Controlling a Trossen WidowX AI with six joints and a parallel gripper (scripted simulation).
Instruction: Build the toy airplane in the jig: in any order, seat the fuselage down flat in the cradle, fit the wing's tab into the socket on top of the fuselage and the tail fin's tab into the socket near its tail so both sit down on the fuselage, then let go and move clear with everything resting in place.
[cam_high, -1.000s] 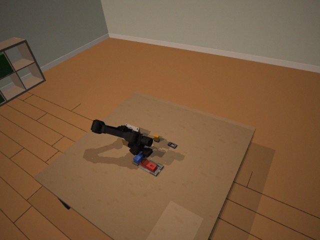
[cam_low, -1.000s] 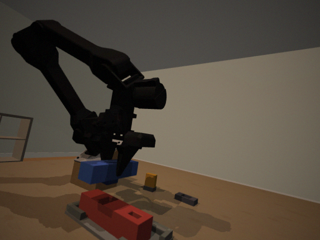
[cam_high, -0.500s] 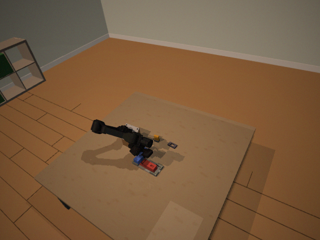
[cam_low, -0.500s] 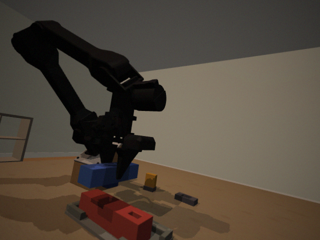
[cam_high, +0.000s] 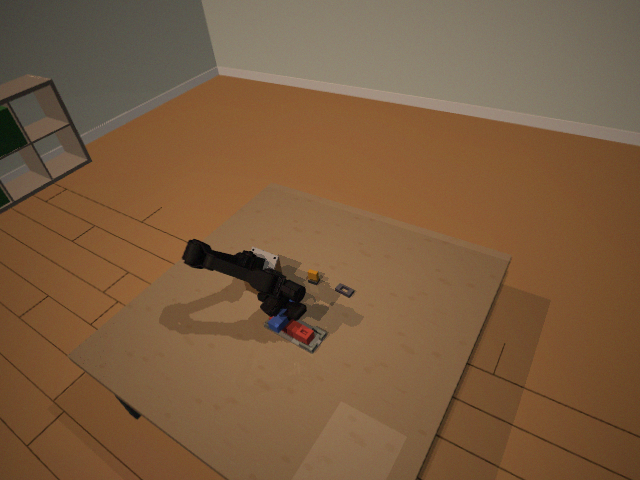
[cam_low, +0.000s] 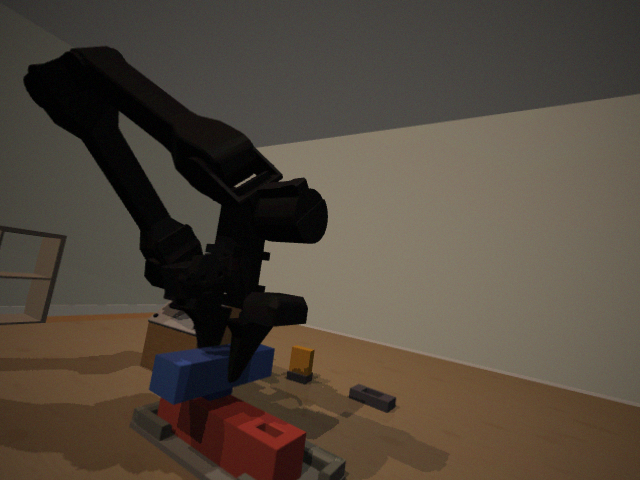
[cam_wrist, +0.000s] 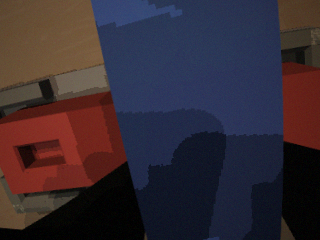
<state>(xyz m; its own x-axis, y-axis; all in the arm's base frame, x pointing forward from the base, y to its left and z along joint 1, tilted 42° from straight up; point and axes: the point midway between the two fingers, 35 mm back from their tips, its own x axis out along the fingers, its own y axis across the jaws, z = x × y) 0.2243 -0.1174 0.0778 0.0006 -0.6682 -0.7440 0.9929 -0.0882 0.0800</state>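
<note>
The red fuselage (cam_high: 303, 333) (cam_low: 289, 454) (cam_wrist: 90, 125) lies in the grey cradle (cam_high: 313, 349) (cam_low: 147, 421) (cam_wrist: 82, 80). Its small tail socket is empty. My gripper (cam_high: 283, 313) (cam_low: 221, 361) (cam_wrist: 200, 156) is shut on the blue wing (cam_high: 277, 323) (cam_low: 168, 379) (cam_wrist: 200, 85). The wing lies crosswise over the fuselage's far end. In the exterior view part of its tab shows under it, at the fuselage top; the larger socket is hidden, so how far the tab is in cannot be told. The orange tail fin (cam_high: 313, 274) (cam_low: 301, 360) stands upright in a small dark holder (cam_low: 299, 377).
A dark, empty holder (cam_low: 379, 402) with an opening lies to the right of the fin, on the table (cam_high: 413, 310). The arm's base block (cam_low: 155, 345) is behind the cradle. A shelf (cam_high: 62, 165) stands by the wall at far left.
</note>
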